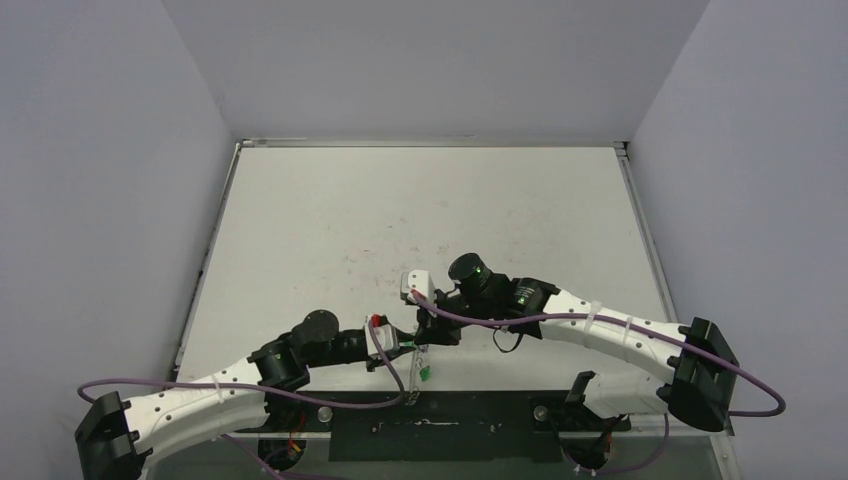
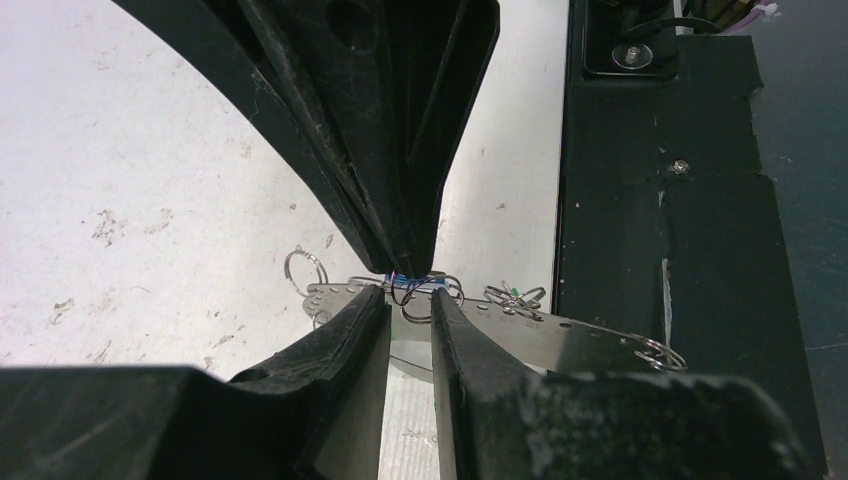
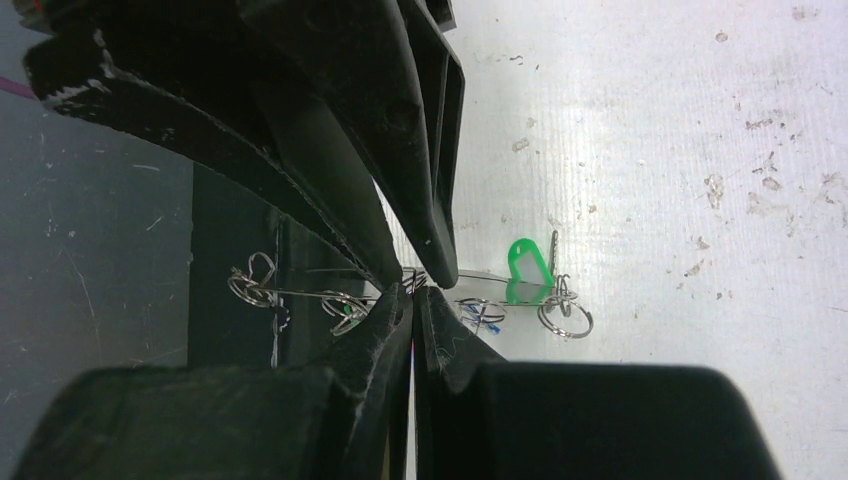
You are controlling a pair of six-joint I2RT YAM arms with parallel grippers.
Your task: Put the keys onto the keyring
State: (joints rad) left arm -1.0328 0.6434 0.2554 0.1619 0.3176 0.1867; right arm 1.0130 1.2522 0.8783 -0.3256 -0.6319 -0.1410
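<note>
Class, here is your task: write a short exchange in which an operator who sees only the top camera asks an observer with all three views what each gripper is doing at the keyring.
Operator: From above the two arms just meet near the front edge. Is the right one closed?
Observer: Yes, the right gripper is shut on the thin keyring.
Operator: And the left one?
Observer: The left gripper shows a narrow gap with a small wire loop in it. I cannot tell whether the loop is pinched.
</note>
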